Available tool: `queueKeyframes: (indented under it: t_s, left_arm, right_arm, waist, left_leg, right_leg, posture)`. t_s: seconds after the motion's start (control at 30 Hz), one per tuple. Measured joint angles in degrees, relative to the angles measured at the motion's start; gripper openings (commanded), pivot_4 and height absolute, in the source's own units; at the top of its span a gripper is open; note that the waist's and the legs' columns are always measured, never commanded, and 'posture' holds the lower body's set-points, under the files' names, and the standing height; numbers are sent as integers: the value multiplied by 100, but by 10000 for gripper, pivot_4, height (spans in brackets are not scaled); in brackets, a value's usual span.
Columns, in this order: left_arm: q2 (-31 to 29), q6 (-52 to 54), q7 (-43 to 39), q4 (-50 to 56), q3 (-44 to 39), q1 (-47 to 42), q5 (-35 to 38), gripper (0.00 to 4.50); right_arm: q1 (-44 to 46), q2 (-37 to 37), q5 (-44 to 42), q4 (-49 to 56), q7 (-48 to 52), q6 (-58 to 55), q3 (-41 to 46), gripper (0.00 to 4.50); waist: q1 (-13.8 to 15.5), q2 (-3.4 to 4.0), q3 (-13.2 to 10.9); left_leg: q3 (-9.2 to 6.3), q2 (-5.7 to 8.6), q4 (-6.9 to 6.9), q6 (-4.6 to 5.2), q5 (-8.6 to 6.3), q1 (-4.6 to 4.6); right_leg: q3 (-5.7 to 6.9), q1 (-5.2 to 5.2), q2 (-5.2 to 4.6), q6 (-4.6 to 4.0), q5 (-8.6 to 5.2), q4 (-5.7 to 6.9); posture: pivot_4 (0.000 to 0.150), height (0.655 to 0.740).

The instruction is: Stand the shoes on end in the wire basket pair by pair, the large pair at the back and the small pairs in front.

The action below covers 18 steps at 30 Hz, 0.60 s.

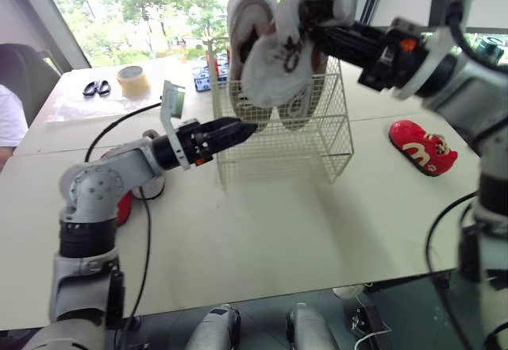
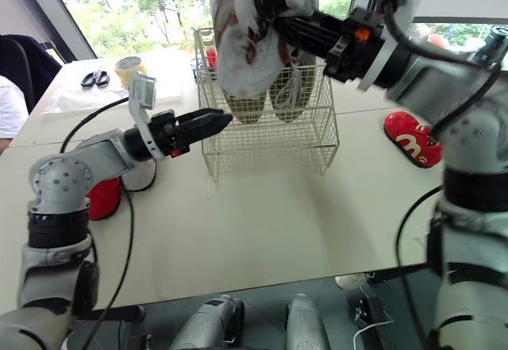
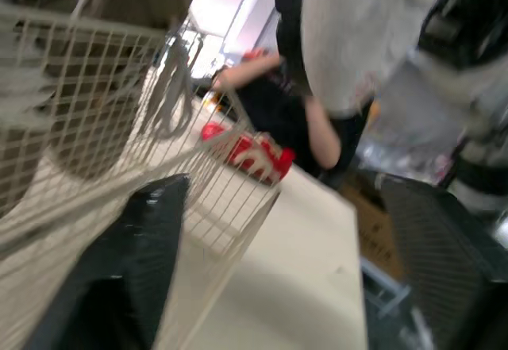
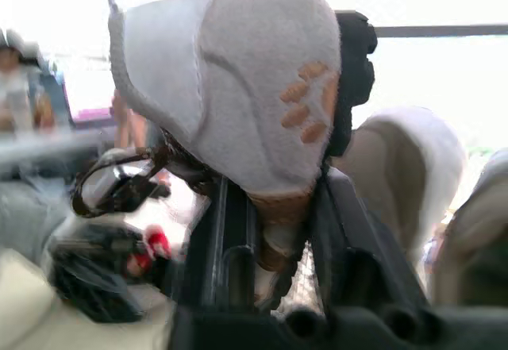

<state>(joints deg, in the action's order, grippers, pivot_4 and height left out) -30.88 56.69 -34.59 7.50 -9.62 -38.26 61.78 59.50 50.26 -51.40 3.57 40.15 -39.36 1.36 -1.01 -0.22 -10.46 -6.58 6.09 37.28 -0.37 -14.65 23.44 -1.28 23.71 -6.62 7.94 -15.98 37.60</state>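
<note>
The wire basket [image 1: 317, 140] stands at the middle back of the table. Two large white shoes [image 2: 290, 92] stand on end inside it. My right gripper [image 1: 311, 13] is shut on a small white shoe [image 1: 274, 68] and holds it in the air over the basket's front left part, toe hanging down. In the right wrist view both fingers [image 4: 226, 231] clamp this shoe [image 4: 238, 88]. My left gripper [image 1: 238, 132] is open and empty, its tip against the basket's left front corner. A red shoe [image 1: 422, 149] lies right of the basket. Another red shoe [image 2: 103, 198] and a white one [image 2: 141, 175] lie by my left arm.
A tape roll [image 1: 132, 80] and scissors [image 1: 97, 88] lie at the back left. A black cable [image 1: 143, 231] runs across the table's left side and over its front edge. A person's sleeve [image 1: 9, 120] shows at the far left. Small items [image 1: 208, 76] sit behind the basket.
</note>
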Motion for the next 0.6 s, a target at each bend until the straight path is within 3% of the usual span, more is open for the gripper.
queueKeyframes:
  t_s: [0.23, 0.47, 0.6]
  left_arm:
    - [-181, -143, -426, -16, 21, 42, -399, 44557]
    - [-175, -150, -399, 128, 4, 171, -458, 44557]
    - [-165, -149, -337, 210, -27, 173, -458, 44557]
  right_arm:
    - [581, -16, 2143, -2375, 2095, 1735, -945, 4388]
    - [1136, -500, 3052, -4070, 2990, 3102, -946, 4388]
    - [1141, -710, 3274, -4668, 3374, 3307, -941, 4388]
  waist:
    - [-7, -1, -6]
    - [-3, -4, -7]
    - [9, -3, -7]
  left_leg:
    - [11, 3, -20, -33, 19, 14]
    - [9, 2, -18, -39, 22, 55]
    - [8, 3, -15, -40, 23, 57]
  right_leg:
    - [-9, 25, -13, 0, 0, -8]
    - [-9, 65, -13, 0, 0, -14]
    - [-9, 65, -14, 0, 1, -13]
  posture:
    - [1500, 7400]
    - [1500, 7400]
    - [1500, 7400]
